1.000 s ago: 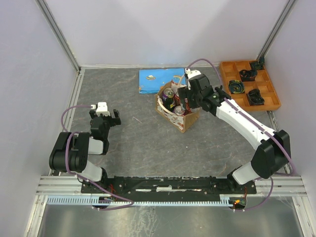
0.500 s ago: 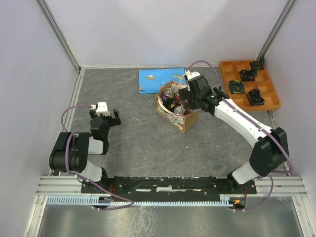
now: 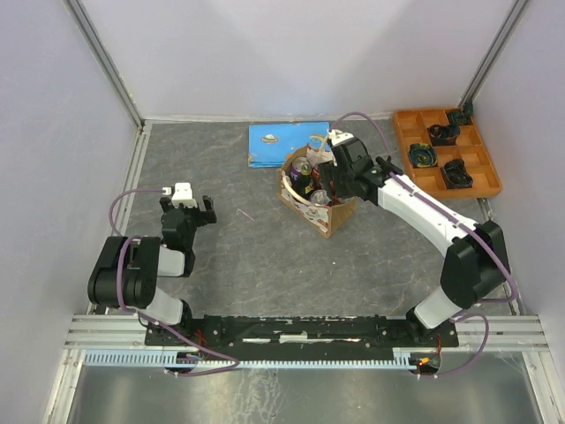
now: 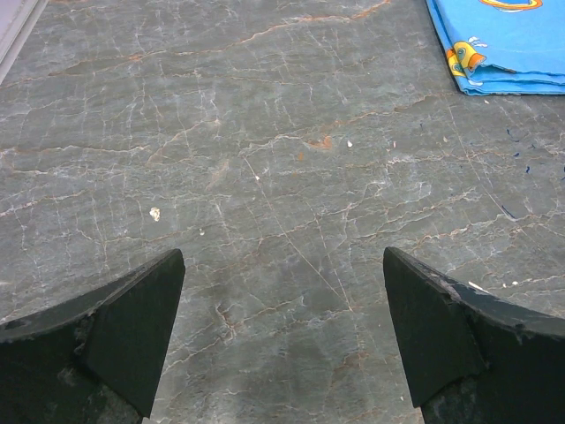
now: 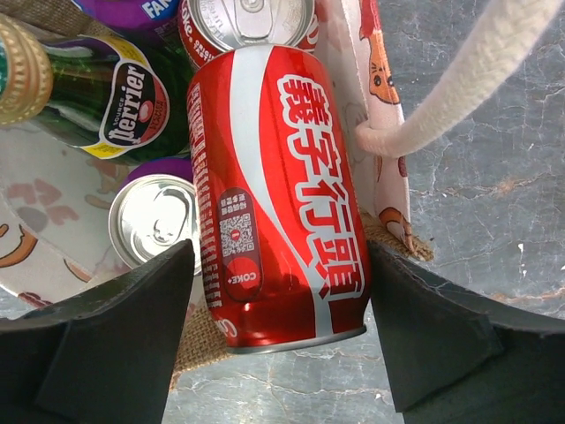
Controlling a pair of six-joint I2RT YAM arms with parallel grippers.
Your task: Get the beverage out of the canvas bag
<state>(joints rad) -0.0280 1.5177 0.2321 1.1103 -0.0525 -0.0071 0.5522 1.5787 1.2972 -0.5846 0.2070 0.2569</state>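
Beverage: the red can [image 5: 278, 194] with white script lies between the fingers of your right hand [image 5: 282, 256], base toward the wrist, top pointing into the canvas bag [image 3: 306, 205].
Right hand: still open and closing around the red can, with a finger to each side of it.
Bag position: directly beneath and ahead of the right hand.
Edges: the bag's patterned lining runs just past your right finger. One cream handle [image 5: 477, 79] loops outside that finger and touches the lining.
Open room: bare tabletop [image 5: 494, 265] beyond the right finger. On the left finger's side the other drinks crowd close.
Count in the bag: one green bottle [image 5: 115, 97], plus two silver can tops, one beside your left finger [image 5: 159, 221] and one past the red can's far end [image 5: 252, 18].
Left hand [image 4: 282, 265]: fingers wide apart, holding nothing, bare tabletop all around, well apart from the bag.
Cloth: one folded blue cloth [image 4: 503, 44], its corner ahead and right of the left hand.
Tray: one orange tray [image 3: 406, 132], four dark pieces inside, off to the right arm's outer side.
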